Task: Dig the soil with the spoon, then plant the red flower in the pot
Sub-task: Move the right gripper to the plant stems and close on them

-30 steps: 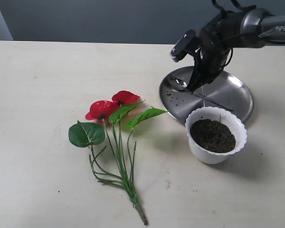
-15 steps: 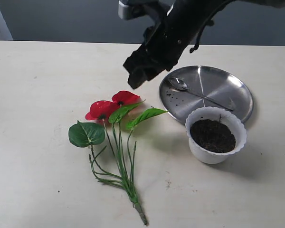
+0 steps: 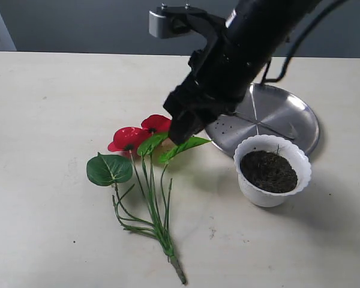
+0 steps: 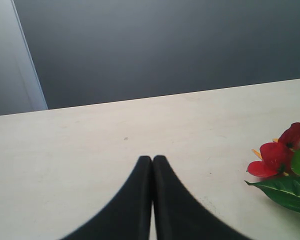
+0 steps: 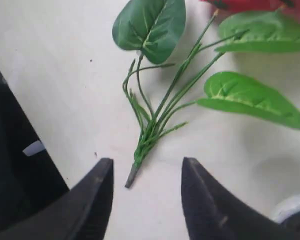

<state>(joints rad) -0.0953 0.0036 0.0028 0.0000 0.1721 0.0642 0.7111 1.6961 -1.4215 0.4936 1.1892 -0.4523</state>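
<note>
The red flower (image 3: 135,137) lies flat on the table, its stems (image 3: 153,210) running toward the front edge. My right gripper (image 3: 181,133) has reached across and hovers well above the leaves, beside the blooms. The right wrist view shows this gripper (image 5: 147,161) open and empty, with the cut stem end (image 5: 131,177) between its fingers on the table below. The white pot (image 3: 252,189) holds dark soil (image 3: 268,171). Only the spoon's handle (image 3: 270,128) shows on the plate; the arm hides its bowl. My left gripper (image 4: 152,159) is shut and empty, the flower (image 4: 277,152) off to its side.
The round steel plate (image 3: 300,117) sits behind the pot, flecked with soil crumbs, partly covered by the right arm. The pot's rim (image 5: 292,207) shows at the corner of the right wrist view. Bare cream table (image 3: 48,108) stretches to the left of the flower.
The right arm left the spoon lying on the plate, swung left across the table and rose over the flower. The flower and pot have not moved.
</note>
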